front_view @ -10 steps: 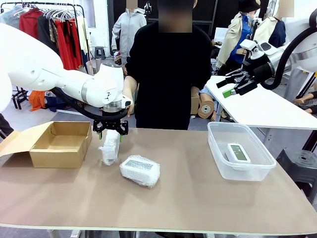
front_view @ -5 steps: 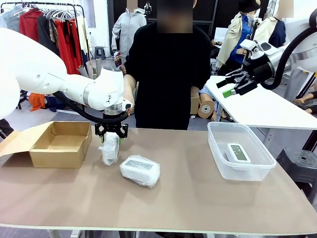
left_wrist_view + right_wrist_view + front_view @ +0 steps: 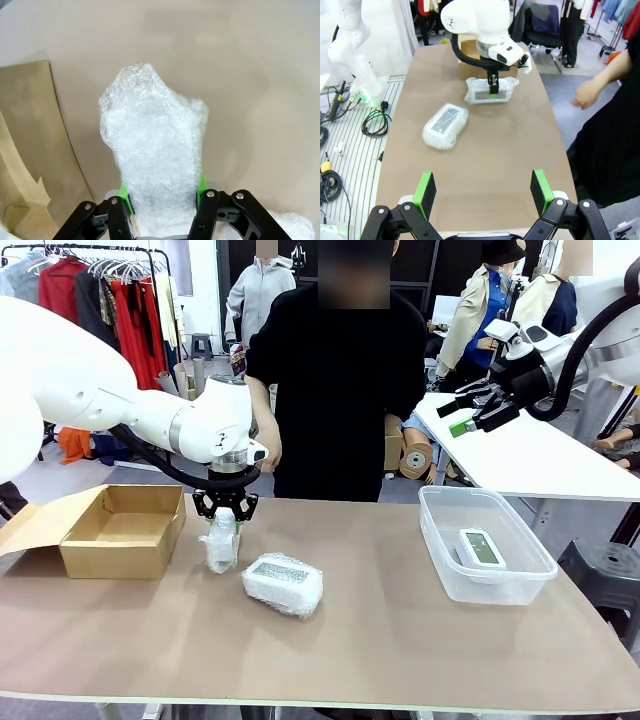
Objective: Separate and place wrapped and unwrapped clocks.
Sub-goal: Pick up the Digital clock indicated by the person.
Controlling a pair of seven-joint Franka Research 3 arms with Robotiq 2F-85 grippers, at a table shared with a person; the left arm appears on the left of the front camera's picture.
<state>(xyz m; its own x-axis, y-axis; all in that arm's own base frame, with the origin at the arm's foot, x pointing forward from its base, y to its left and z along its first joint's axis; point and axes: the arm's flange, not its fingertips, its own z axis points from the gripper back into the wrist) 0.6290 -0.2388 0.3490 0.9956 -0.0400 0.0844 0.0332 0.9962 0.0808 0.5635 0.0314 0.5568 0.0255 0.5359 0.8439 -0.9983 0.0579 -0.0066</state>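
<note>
One wrapped clock stands upright in white bubble wrap beside the cardboard box. My left gripper comes down on its top and is shut on it. In the left wrist view the green pads press both sides of the wrapped clock. A second wrapped clock lies flat just to the right, also seen as a bundle nearer than the held wrapped clock. The unwrapped clock, white with a grey-green screen, lies in the clear bin. My right gripper hangs open high at the right.
An open cardboard box sits at the table's left, its right side close to the held bundle. A person in black stands at the far edge, one hand near my left wrist. A white table stands behind on the right.
My left gripper's fingers have closed onto the top of the upright wrapped clock. The person's hand has dropped a little. The right arm has not moved.
</note>
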